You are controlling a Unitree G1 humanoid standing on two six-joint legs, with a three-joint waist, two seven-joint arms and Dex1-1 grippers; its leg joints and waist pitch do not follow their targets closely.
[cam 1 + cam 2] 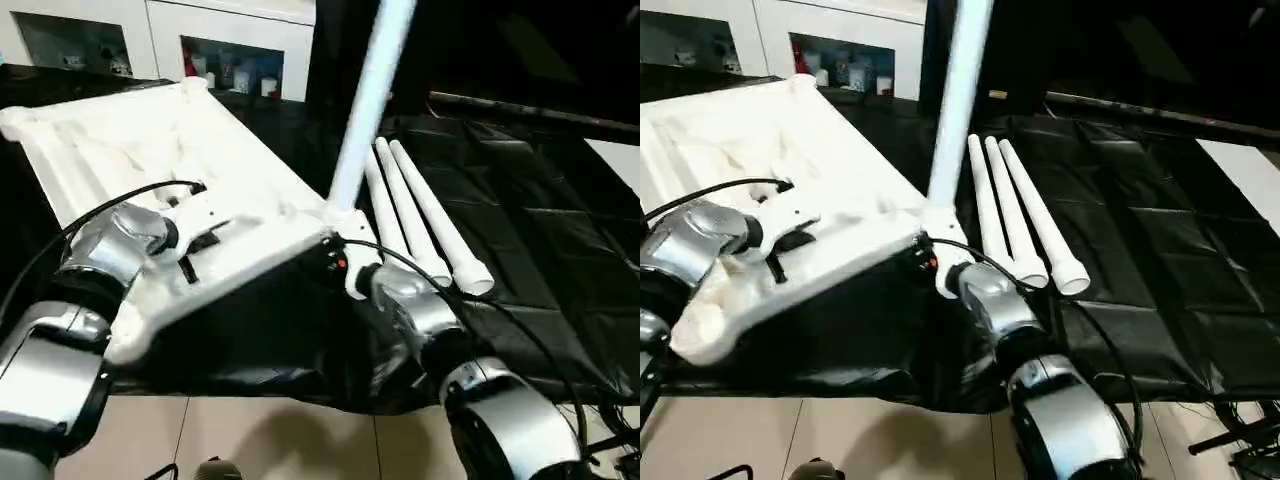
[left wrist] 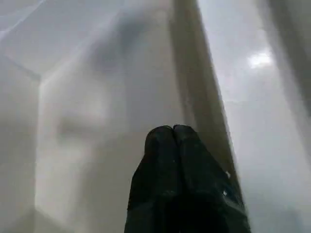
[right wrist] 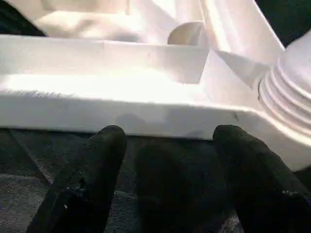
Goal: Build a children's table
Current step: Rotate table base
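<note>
Below, right hand (image 3: 167, 160) (spread) faces tabletop (image 3: 146, 104) edge.

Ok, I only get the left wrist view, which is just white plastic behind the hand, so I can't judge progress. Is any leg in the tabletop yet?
Observer: Yes. One leg stands up from the tabletop at its near corner on the robot's right.
Operator: And the other legs?
Observer: Three spare legs lie side by side on the black sheet, to the right of the tabletop.
Operator: What about the right hand?
Observer: The right hand is open and holds nothing. Its fingers sit just below the tabletop's edge, beside that corner.
</note>
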